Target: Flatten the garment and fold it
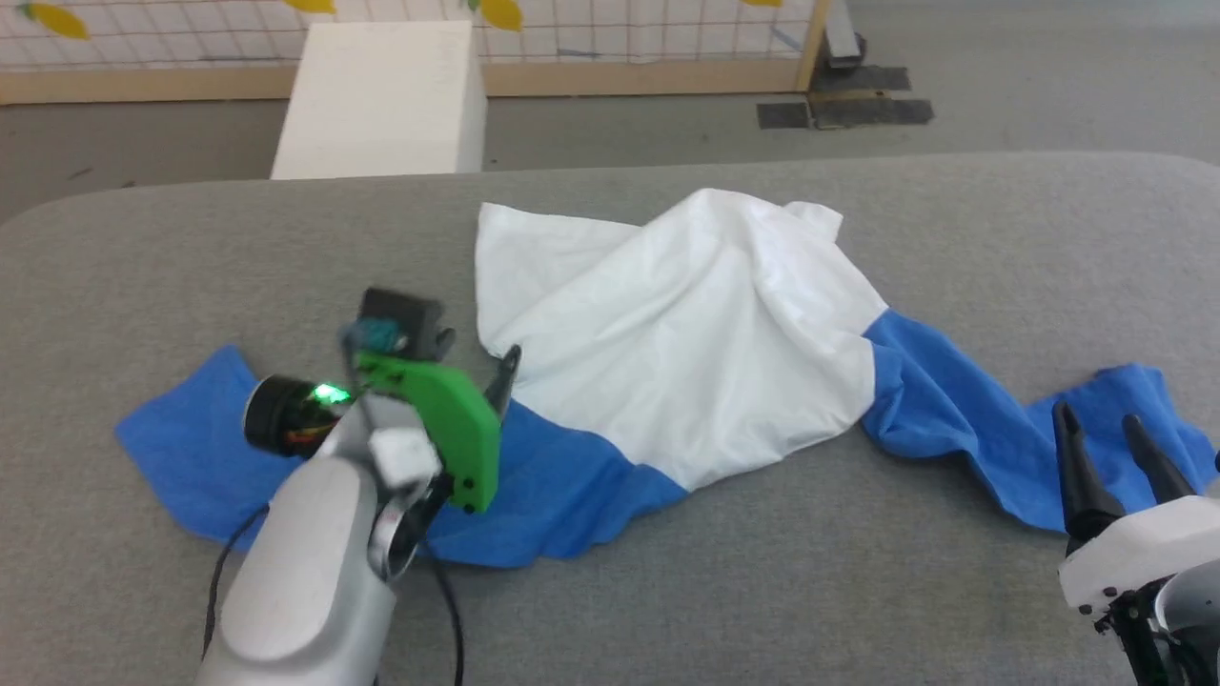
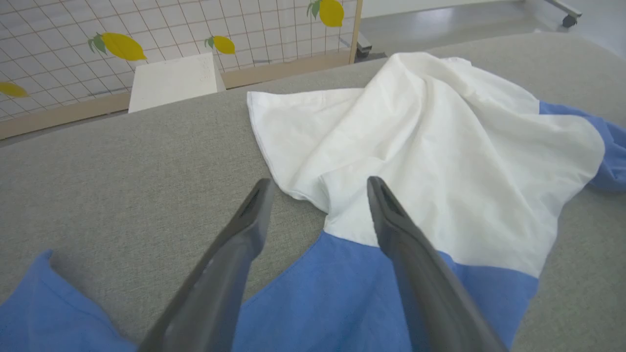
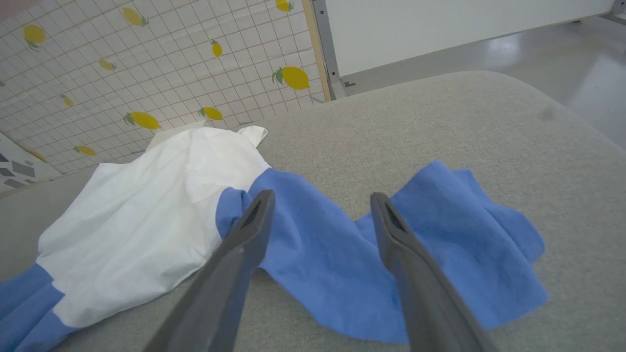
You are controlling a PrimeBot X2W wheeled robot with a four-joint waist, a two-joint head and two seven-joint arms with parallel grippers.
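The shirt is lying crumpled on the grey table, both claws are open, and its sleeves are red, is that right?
Not quite: the sleeves are blue, not red, as the head view shows. The garment does lie crumpled on the grey table, and the left claw and right claw are both open.

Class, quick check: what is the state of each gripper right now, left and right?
Left gripper: open, holding nothing.
Right gripper: open, holding nothing.

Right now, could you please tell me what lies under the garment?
The garment lies on the grey table; its bunched white body hides whatever is beneath it.
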